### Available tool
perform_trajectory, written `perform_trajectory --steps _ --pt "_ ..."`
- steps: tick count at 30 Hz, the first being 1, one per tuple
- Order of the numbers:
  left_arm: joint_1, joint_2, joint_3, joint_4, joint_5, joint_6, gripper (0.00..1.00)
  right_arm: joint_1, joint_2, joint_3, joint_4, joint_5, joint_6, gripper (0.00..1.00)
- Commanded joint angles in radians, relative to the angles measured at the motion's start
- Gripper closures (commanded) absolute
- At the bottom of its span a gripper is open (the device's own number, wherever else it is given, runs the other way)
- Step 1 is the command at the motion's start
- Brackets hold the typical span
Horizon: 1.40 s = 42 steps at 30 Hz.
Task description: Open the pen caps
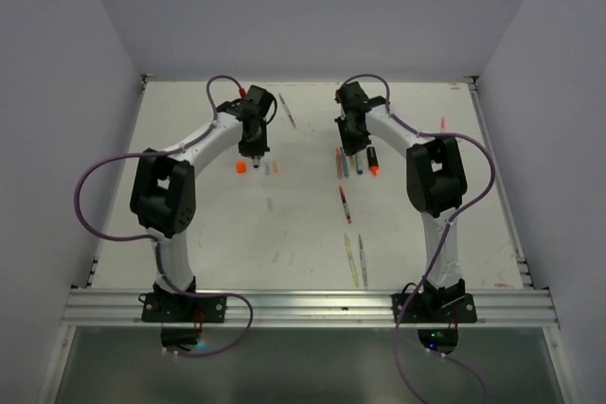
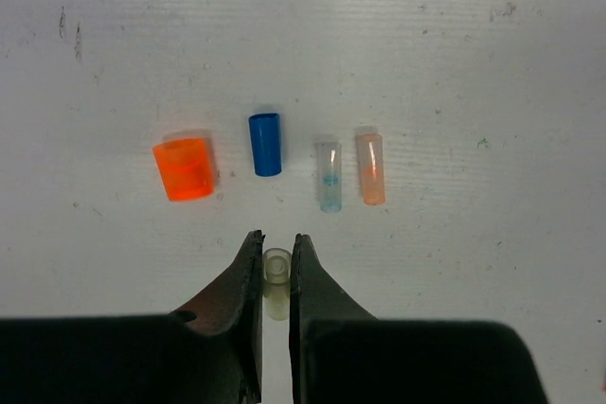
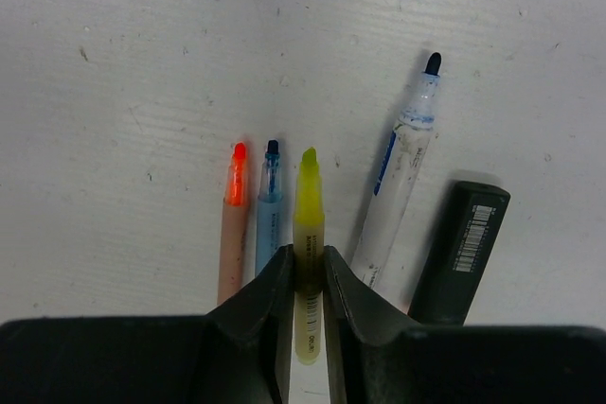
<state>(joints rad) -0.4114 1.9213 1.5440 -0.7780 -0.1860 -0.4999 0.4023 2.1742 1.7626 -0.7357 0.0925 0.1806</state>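
My left gripper [image 2: 276, 237] is shut on a pale yellow-green cap [image 2: 276, 281] just above the table. Beyond it loose caps lie in a row: an orange cap [image 2: 184, 168], a blue cap [image 2: 265, 144], a clear bluish cap [image 2: 329, 177] and a pale orange cap [image 2: 370, 168]. My right gripper [image 3: 307, 251] is shut on an uncapped yellow-green pen [image 3: 309, 205]. Beside it lie an uncapped orange pen [image 3: 232, 224], a blue pen [image 3: 268, 205], a white pen [image 3: 402, 177] and a black highlighter body [image 3: 461, 253]. In the top view the left gripper [image 1: 256, 153] and right gripper [image 1: 353, 149] are at the table's far middle.
A red pen [image 1: 345, 203] lies mid-table. Two yellowish pens [image 1: 352, 257] lie near the front edge. A thin pen [image 1: 287, 111] lies at the back between the arms. Faint pale pens [image 1: 270, 203] lie left of centre. Walls close in the table on three sides.
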Motion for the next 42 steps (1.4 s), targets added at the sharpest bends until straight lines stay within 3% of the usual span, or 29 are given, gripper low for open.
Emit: perform_trajectory --steps 1,11,30,42 --pt "0.010 0.033 0.071 0.005 -0.029 0.037 1.00 -0.008 0.021 0.018 0.009 0.007 0.005 0.80" --pt "0.010 0.087 0.087 0.019 -0.012 0.049 1.00 -0.011 0.041 0.035 0.009 -0.025 0.010 0.70" --pt "0.010 0.151 0.064 0.068 0.043 0.050 1.00 -0.011 -0.024 0.054 0.007 -0.050 0.019 0.66" --pt "0.010 0.151 0.025 0.095 0.040 0.035 0.85 -0.011 -0.024 0.136 -0.024 -0.060 0.023 0.64"
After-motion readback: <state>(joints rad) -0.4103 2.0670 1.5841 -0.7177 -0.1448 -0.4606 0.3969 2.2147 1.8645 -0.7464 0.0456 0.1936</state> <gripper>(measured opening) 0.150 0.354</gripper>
